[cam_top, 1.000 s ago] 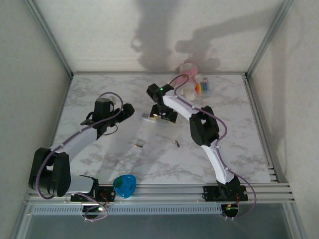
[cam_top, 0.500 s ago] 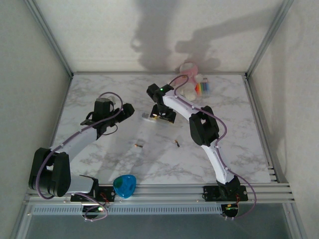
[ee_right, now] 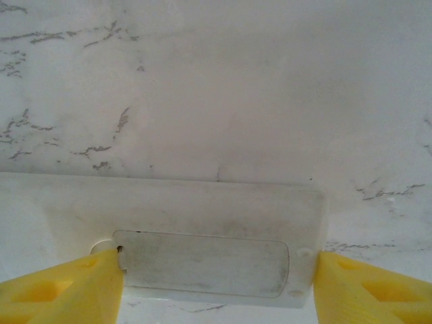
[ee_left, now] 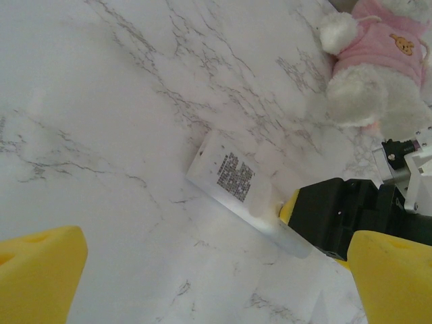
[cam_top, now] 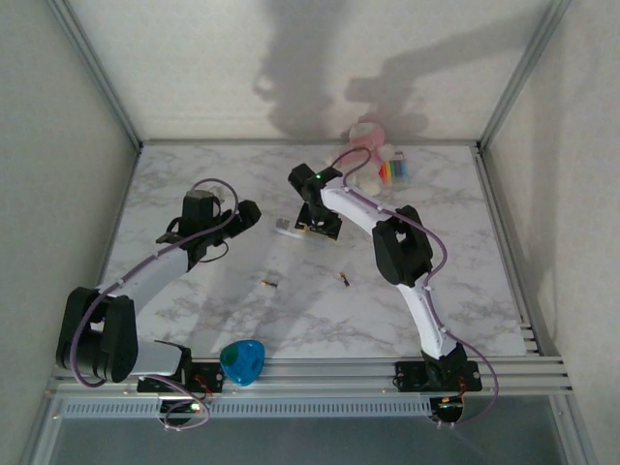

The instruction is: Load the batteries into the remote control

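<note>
The remote control lies flat mid-table with its back up, a printed label on it. Its battery cover is in place. My right gripper is down over the remote's right end. Its jaws are open; one yellow fingertip overlaps the cover's left edge and the other stands at the remote's end. My left gripper hangs wide open left of the remote, holding nothing. Two batteries lie loose on the marble, nearer the arms.
A white plush toy in pink and a rainbow-striped item sit at the back right. A blue heart-shaped object rests at the near edge. Metal frame posts bound the table.
My right gripper's jaws have narrowed over the remote's end, and the arm has shifted slightly right. The left arm has stayed still.
</note>
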Controlling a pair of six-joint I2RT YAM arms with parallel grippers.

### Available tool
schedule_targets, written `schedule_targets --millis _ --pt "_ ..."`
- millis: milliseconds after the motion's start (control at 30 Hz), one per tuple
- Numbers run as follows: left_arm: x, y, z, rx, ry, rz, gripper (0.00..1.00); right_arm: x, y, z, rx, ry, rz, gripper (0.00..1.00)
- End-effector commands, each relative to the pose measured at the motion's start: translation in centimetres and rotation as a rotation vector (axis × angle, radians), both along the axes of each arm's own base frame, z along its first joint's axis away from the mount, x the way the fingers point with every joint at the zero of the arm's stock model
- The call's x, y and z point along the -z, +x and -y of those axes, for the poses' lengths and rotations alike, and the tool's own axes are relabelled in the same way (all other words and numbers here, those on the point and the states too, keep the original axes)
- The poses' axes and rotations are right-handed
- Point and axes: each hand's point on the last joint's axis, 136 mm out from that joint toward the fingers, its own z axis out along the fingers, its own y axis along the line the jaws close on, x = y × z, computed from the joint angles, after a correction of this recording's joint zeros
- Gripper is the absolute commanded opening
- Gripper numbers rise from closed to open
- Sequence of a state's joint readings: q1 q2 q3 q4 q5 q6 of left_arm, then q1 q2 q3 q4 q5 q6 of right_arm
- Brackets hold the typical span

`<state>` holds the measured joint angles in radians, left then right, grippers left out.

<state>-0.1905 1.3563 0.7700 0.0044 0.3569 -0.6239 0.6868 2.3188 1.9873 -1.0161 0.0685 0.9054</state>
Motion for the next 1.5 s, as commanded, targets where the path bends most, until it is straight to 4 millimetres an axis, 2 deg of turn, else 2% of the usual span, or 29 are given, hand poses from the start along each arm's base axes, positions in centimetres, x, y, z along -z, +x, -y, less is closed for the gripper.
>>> schedule_targets --millis 0,367,667,833,967,1067,1300,1467 --pt "0.2 0.1 -0.1 0.006 -0.009 0.001 0.99 -0.3 0.1 -0.5 0.012 0.066 0.017 0.71" --pt "0.7 0.1 -0.1 0.009 -0.015 -0.010 0.99 -2.8 0.4 -1.3 0.007 0.176 0.085 0.70" --pt "0.9 0.1 0.1 0.015 -0.019 -0.017 0.99 -3.3 0.5 -0.4 0.050 0.204 0.109 0.73" --pt "0.7 0.2 0.1 0.017 -0.016 -0.014 0.99 -3.7 0.9 -0.9 0.015 0.224 0.112 0.76" --pt "0.6 0.2 0.0 0.018 -0.008 -0.015 1.00 -4.6 0.9 -1.0 -0.088 0.206 0.126 0.80" --pt "0.6 0.2 0.0 0.021 -0.008 -0.016 1.00 -5.1 1.0 -1.0 -0.236 0.169 0.140 0.83" --pt "0.4 0.3 0.0 0.020 -0.009 -0.026 0.99 -4.8 1.1 -1.5 -0.563 0.109 0.148 0.86" --pt "-0.1 0.3 0.0 0.008 -0.021 -0.026 0.99 -3.1 1.2 -1.6 -0.659 0.123 0.120 0.93"
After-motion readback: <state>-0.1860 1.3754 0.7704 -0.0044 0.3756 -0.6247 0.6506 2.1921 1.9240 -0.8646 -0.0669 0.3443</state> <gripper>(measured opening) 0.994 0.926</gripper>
